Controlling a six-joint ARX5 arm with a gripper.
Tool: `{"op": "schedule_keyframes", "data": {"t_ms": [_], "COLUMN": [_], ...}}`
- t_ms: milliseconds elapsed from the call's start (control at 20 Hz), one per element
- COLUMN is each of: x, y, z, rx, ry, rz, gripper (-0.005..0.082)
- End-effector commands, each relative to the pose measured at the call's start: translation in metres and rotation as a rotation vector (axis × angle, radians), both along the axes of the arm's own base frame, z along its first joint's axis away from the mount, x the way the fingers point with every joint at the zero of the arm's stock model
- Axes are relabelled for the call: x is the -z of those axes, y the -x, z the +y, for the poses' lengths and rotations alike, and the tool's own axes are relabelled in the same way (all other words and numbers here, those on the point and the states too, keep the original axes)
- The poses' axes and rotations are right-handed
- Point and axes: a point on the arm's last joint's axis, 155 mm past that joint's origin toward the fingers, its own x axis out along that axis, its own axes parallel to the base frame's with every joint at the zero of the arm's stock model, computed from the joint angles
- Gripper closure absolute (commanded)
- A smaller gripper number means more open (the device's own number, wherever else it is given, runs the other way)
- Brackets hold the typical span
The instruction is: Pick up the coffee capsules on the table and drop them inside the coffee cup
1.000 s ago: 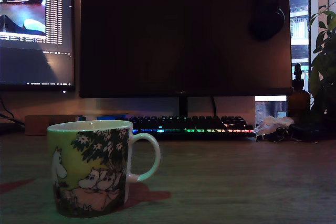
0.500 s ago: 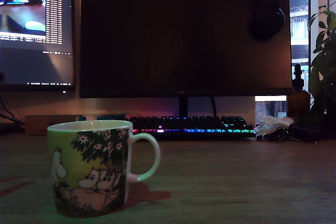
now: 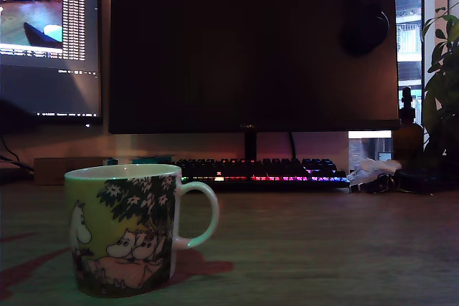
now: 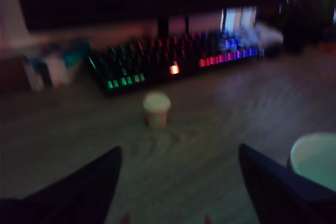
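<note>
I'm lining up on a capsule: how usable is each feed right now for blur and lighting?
Wrist view: dim and motion-blurred; the capsule reads only as a pale blob before the lit keyboard, the gripper fingers are dark open silhouettes, and the cup rim is soft. Exterior view: sharper but dark; the cup is clear, with no capsule visible.

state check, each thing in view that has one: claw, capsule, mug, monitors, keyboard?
claw: open, fingers wide apart, nothing between them
coffee capsule: standing on the table in front of the keyboard, not gripped
coffee cup: upright, handle toward the exterior view's right; inside hidden
big monitor: dark
side monitor: lit
keyboard: backlit, rainbow colours
</note>
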Motion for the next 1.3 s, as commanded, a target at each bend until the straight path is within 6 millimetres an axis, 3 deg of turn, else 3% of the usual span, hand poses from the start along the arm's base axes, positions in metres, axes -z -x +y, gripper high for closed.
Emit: {"op": "schedule_keyframes", "data": {"t_ms": [0,500,650,1250], "x": [0.005,0.027,0.045,0.082], "y": [-0.002,-0.033,-0.046,-0.083], "z": [-0.001,-0.013,-0.02,-0.041], "rx": [0.008,0.049,0.078,0.122], "ry": [-0.026,-0.072,-0.092,-0.108], "rz": [-0.013,0.012,0.07,0.127], "gripper": [0.011,0.0111,0.0111,0.0113]}}
